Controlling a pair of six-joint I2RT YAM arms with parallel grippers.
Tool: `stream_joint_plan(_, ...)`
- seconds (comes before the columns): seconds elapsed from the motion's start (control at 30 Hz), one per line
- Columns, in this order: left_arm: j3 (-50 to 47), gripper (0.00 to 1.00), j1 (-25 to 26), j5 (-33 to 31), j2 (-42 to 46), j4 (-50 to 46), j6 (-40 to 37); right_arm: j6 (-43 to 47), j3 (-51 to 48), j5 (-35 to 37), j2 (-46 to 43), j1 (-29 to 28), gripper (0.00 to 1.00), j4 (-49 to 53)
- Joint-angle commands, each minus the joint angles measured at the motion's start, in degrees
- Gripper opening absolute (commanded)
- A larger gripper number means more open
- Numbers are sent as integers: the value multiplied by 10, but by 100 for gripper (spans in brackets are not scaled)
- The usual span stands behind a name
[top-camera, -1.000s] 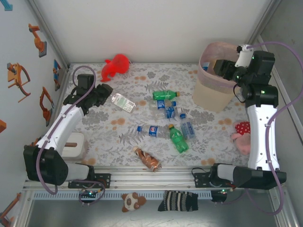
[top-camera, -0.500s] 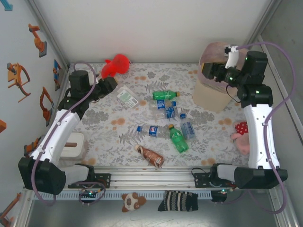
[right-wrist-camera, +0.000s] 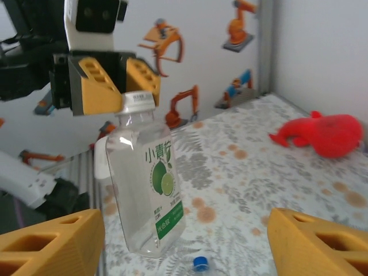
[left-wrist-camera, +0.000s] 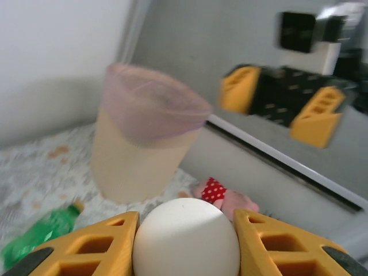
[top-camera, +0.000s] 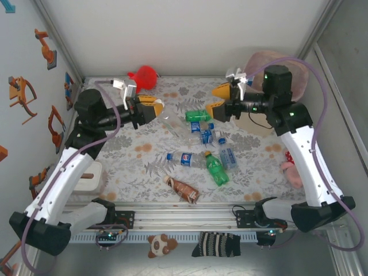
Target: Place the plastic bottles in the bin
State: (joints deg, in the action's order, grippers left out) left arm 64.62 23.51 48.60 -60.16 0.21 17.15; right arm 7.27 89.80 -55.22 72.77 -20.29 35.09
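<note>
Presently, a clear bottle with a white cap and a green lime label is being gripped at its cap end by the left gripper. The cap is being clamped from both sides by the yellow fingers. The bottle is being held clear of the table, tilted, with its base pointing toward the table's middle.

The right gripper is being held opposite the bottle and apart from it. Its jaws are standing wide, and nothing is being gripped between them.

The bin is standing upright at the far right corner of the table. In the top view it is being partly hidden by the right arm.

Several further bottles are lying on the flowered table cover, between the two arms:
- a green bottle nearest the right gripper;
- two clear bottles with blue labels just beside it;
- a blue-labelled bottle nearer the arm bases;
- a second green bottle and a clear one side by side;
- a brown bottle at the near edge.

A red plush toy is lying at the far edge. A white box is sitting at the near left. A pink plush with a red dotted part is lying at the right edge.
</note>
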Motion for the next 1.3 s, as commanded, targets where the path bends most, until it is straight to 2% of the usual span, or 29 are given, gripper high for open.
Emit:
stream_joint_plan(0.0,-1,0,8,78,30,70,-62,83,25,-49,17,-38,78,34)
stream_joint_plan(0.17,11,0,24,117,42,73,-79,132,40,-67,35,-96,85,52)
stream_joint_plan(0.27,16,0,32,126,43,74,-84,135,50,-84,45,-126,97,49)
stream_joint_plan(0.47,24,0,42,134,43,79,-87,133,77,-94,83,-167,99,64)
stream_joint_plan(0.73,26,0,46,134,43,89,-88,152,79,-105,114,-188,95,103)
stream_joint_plan(1.17,20,0,47,119,47,95,-87,168,80,-113,116,-193,68,124)
stream_joint_plan(1.27,14,15,47,106,52,96,-88,168,82,-107,112,-193,65,124)
